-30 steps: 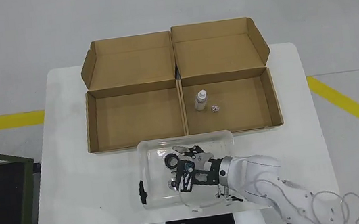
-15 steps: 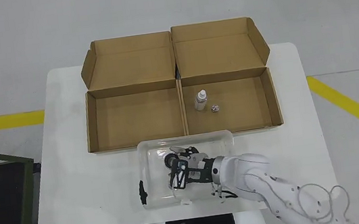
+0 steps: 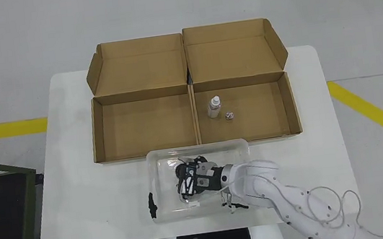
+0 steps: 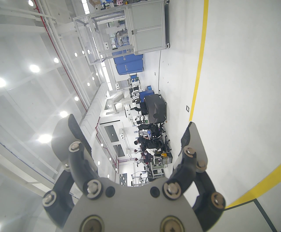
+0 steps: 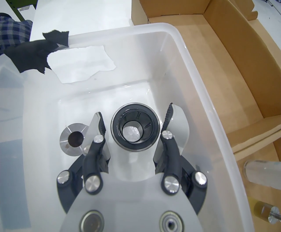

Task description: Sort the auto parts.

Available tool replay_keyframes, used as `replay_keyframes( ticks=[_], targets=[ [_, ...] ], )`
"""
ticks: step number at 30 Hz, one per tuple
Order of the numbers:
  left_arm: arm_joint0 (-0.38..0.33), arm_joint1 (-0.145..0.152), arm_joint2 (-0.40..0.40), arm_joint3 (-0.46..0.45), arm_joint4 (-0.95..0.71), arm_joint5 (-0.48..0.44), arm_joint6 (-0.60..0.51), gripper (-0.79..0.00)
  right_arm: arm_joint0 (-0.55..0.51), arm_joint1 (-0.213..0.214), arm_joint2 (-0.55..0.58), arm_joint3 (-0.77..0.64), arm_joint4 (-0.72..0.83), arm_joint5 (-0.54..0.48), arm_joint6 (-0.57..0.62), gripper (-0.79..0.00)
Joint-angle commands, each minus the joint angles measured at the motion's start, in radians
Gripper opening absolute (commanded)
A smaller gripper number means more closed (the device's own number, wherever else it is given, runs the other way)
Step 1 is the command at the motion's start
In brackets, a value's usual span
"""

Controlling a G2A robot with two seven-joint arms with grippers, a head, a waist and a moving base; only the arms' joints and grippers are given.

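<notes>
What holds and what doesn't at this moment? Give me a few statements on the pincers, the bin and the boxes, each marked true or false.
1. The right pincer is open, with the black cylindrical bearing between its fingers. True.
2. The left pincer grips a part. False: it is open, holds nothing and points out into the room.
3. A silver metal part lies in the clear plastic bin beside the bearing. True.
4. The small bottle lies in the clear plastic bin. False: it stands in the right cardboard box.
</notes>
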State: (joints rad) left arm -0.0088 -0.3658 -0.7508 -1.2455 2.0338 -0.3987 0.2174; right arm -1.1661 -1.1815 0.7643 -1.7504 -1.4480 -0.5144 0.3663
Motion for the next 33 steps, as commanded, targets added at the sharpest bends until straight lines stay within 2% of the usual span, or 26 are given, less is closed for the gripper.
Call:
replay_keyframes(
  ticks=[1,6,8,9,11,14,15,16,33],
  targets=[
    [0.0,0.0,0.0,0.0,0.0,0.0,0.0,0.0,0.003,-0.002,-0.003,0.005,0.001,-0.001,0.003,-0.292],
    [0.0,0.0,0.0,0.0,0.0,0.0,0.0,0.0,0.009,-0.007,-0.006,0.02,0.007,-0.004,0.004,-0.305],
    [0.0,0.0,0.0,0.0,0.0,0.0,0.0,0.0,0.011,-0.009,-0.007,0.023,0.008,-0.005,0.006,-0.345],
    [0.0,0.0,0.0,0.0,0.0,0.0,0.0,0.0,0.012,-0.01,-0.007,0.024,0.009,-0.007,0.008,-0.406],
    [0.0,0.0,0.0,0.0,0.0,0.0,0.0,0.0,0.012,-0.011,-0.007,0.026,0.011,-0.008,0.008,-0.462],
    [0.0,0.0,0.0,0.0,0.0,0.0,0.0,0.0,0.011,-0.012,-0.004,0.027,0.018,-0.01,0.004,-0.656],
    [0.0,0.0,0.0,0.0,0.0,0.0,0.0,0.0,0.011,-0.012,-0.003,0.027,0.02,-0.014,0.002,-0.683],
    [0.0,0.0,0.0,0.0,0.0,0.0,0.0,0.0,0.009,-0.012,0.0,0.025,0.025,-0.016,0.0,-0.785],
    [0.0,0.0,0.0,0.0,0.0,0.0,0.0,0.0,-0.075,0.011,0.106,-0.128,0.155,-0.088,-0.074,-0.785]
  ],
)
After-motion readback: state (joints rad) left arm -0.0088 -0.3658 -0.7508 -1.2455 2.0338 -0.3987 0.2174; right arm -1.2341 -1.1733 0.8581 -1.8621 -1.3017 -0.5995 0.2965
